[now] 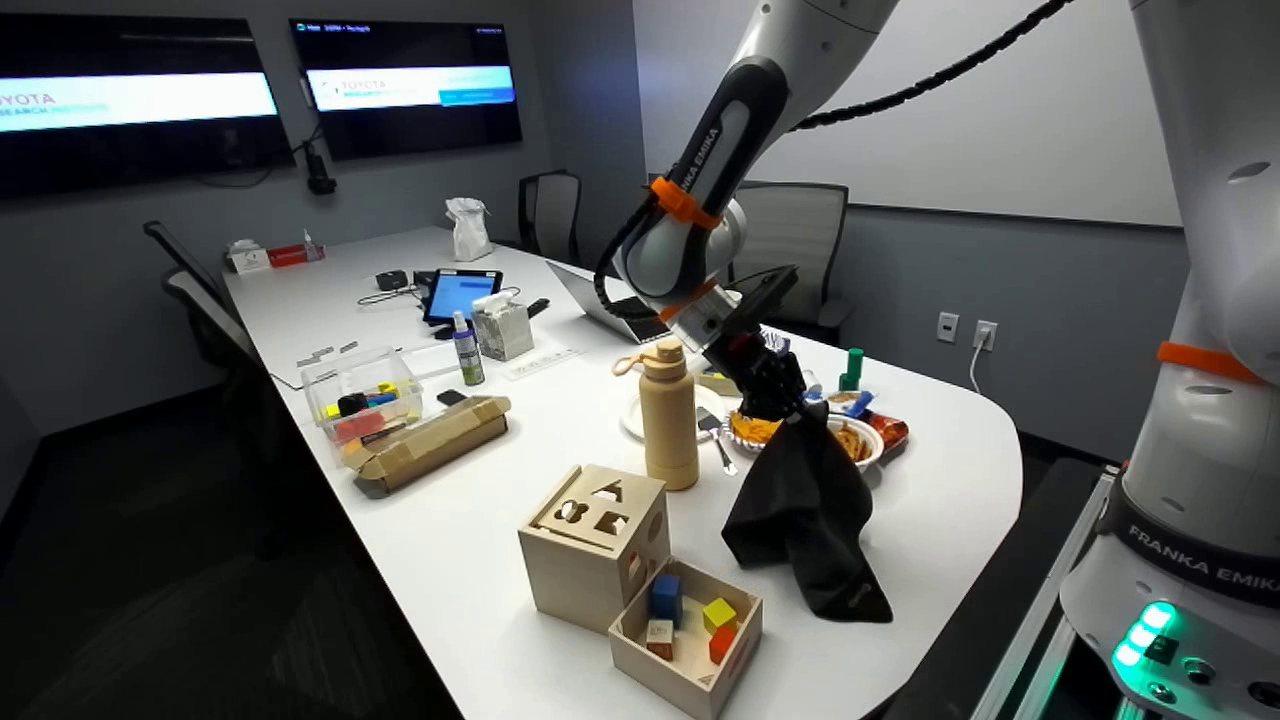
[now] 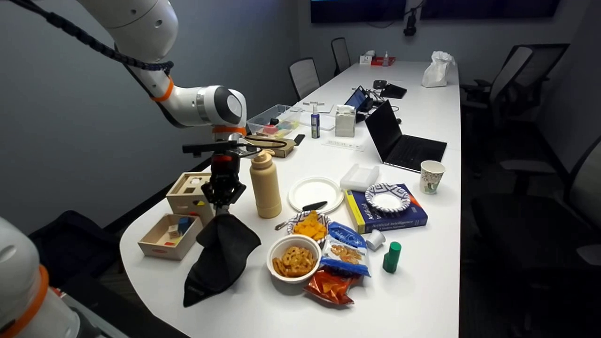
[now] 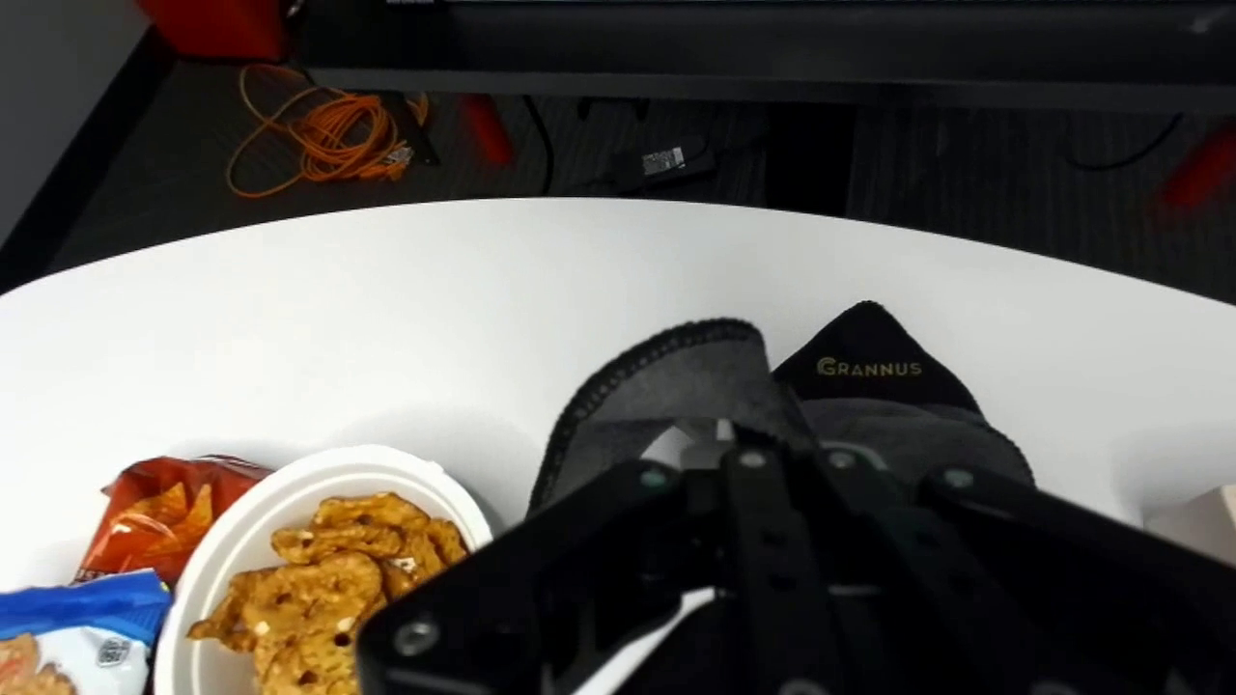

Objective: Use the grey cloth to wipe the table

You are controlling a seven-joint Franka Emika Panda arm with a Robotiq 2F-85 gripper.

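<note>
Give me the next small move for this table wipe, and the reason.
Probably lower the hand slightly: it grips the cloth above the table, and the cloth hangs in loose folds, so getting more of it flat should help the wiping.

A dark cloth (image 1: 812, 515) hangs from the tool (image 1: 793, 402) over the white worktop (image 1: 455, 565)
Left of it stand a tan water bottle (image 1: 668, 425) and a wooden shape-sorter cube (image 1: 570, 570), an open wooden box (image 1: 655, 673) of coloured blocks (image 1: 666, 600) just beside the cube.
</note>
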